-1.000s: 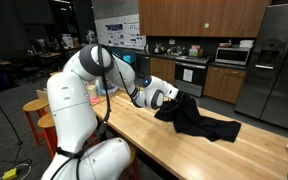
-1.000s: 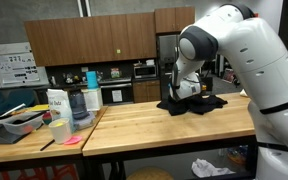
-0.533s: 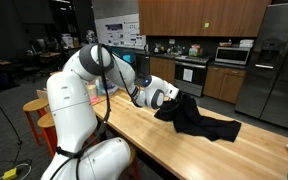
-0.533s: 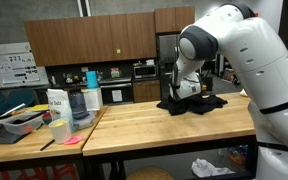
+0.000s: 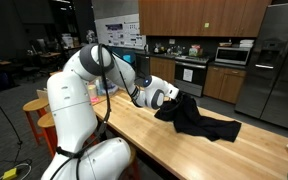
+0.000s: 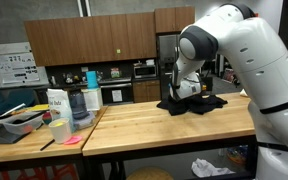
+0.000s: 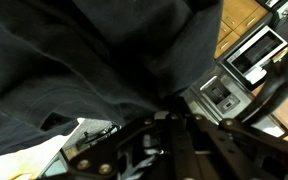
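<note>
Cloth [image 5: 204,122] lies in a dark heap on the long wood table [image 5: 134,135]. It is black and all crumpled. One end of it spreads out flat on the wood. The other end stands up in a little peak, right by the gripper [image 5: 170,97].

The white arm [image 5: 79,80] bends low over the table and reaches along it to the cloth. In both exterior views the gripper is touching the high end of the cloth. The jaws are pinching the cloth.

In the wrist view the cloth [image 7: 84,60] fills the left part of the picture with black folds. The gripper [image 7: 149,150] shows only as dark metal bits at the bottom, pressed close against the cloth.

In an exterior view the cloth [image 6: 194,104] sits at the back of the table [image 6: 164,130], under the gripper [image 6: 188,90]. A second table [image 6: 14,150] stands just beside this one. On it are a carton [image 6: 56,103], a cup [image 6: 58,130], a jug [image 6: 79,105] and a tray [image 6: 22,120]. They are all well apart from the cloth.

Behind the table is a kitchen, with a big fridge [image 5: 279,60], an oven [image 5: 189,75] and a microwave [image 5: 232,56]. A stool [image 5: 34,105] stands near the robot.
</note>
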Available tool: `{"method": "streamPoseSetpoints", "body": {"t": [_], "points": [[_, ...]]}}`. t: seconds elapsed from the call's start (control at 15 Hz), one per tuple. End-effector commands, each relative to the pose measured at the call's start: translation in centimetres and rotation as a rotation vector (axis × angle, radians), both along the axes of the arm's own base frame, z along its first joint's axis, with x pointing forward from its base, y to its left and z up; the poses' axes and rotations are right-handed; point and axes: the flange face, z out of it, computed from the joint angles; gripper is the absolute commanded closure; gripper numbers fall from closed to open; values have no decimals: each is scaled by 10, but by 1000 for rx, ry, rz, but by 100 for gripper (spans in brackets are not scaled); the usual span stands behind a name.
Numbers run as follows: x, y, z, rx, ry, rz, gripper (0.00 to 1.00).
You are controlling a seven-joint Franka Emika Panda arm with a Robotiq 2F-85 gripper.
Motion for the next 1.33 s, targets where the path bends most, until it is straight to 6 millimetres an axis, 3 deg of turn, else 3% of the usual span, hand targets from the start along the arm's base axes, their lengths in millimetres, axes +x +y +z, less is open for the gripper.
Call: {"method": "streamPoseSetpoints", "body": {"t": [0.0,1.07,1.27], "points": [[0,0,0,0,0,0,96],[0,0,0,0,0,0,99],[-3,0,12,-10,-14,3,99]]}}
